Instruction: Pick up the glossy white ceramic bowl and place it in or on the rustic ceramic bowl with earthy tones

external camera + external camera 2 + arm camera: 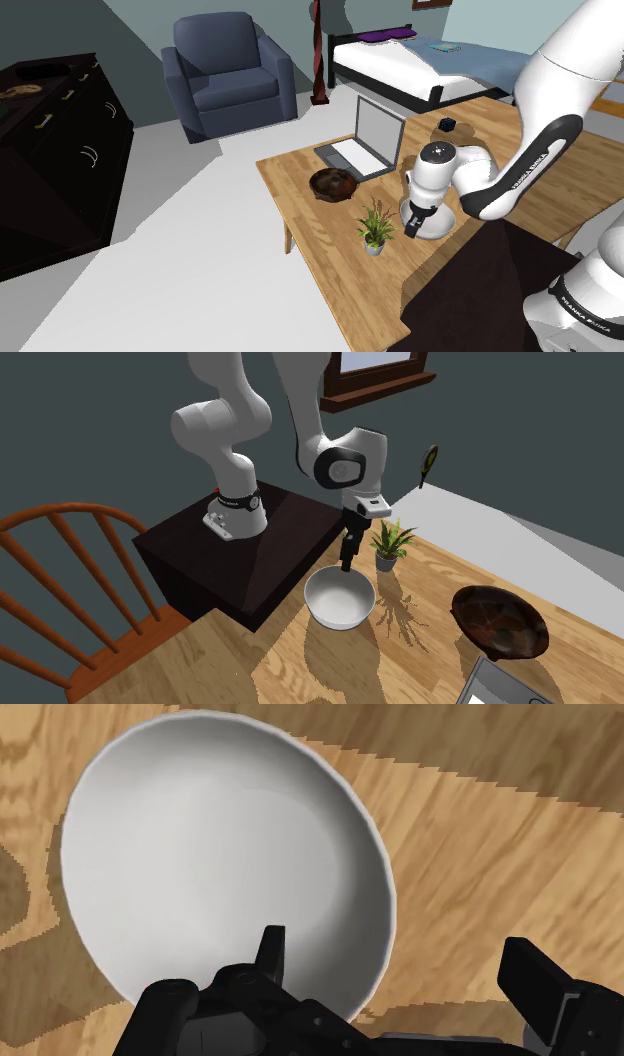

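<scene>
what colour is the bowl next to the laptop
The bowl is dark brown with reddish streaks inside, clearest in the second exterior view.

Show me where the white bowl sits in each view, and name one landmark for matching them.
Shoulder view: the white bowl is right of centre, under the arm's wrist, to the right of the potted plant.
Second exterior view: the white bowl is at centre, with the potted plant just behind it.
Wrist view: the white bowl lies directly ahead of the gripper.
Shared landmark: the open gripper, straddling the white bowl's rim.

Home bedroom: bed (440, 62), blue armchair (228, 75), dark dresser (55, 165), laptop (366, 140) on table (320, 262).
</scene>
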Robot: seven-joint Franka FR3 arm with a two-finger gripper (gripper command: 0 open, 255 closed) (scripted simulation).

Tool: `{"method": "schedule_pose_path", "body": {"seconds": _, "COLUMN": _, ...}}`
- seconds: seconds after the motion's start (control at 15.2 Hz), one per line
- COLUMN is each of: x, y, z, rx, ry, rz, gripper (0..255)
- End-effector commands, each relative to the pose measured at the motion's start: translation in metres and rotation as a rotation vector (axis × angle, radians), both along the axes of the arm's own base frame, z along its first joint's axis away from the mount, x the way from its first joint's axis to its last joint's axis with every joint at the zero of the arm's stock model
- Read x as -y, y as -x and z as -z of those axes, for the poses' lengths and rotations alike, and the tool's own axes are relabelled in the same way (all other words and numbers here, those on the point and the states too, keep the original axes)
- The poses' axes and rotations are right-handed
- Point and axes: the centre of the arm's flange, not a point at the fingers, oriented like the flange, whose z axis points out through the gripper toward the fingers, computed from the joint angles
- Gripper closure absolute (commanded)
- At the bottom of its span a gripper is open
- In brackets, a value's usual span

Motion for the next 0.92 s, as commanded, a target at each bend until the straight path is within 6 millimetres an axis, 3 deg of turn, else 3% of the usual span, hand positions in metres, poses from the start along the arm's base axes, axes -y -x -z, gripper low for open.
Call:
{"method": "schedule_pose_path", "body": {"seconds": 0.0, "x": 0.002, "y": 0.001, "z": 0.013, "rx": 0.001, "ry": 0.0, "rz": -0.002, "gripper": 0}}
{"method": "schedule_pose_path", "body": {"seconds": 0.26, "x": 0.008, "y": -0.001, "z": 0.037, "rx": 0.001, "ry": 0.0, "rz": -0.002, "gripper": 0}}
{"method": "schedule_pose_path", "body": {"seconds": 0.79, "x": 0.008, "y": -0.001, "z": 0.037, "rx": 0.001, "ry": 0.0, "rz": -0.002, "gripper": 0}}
{"method": "schedule_pose_path", "body": {"seconds": 0.86, "x": 0.008, "y": -0.001, "z": 0.037, "rx": 0.001, "ry": 0.0, "rz": -0.002, "gripper": 255}}
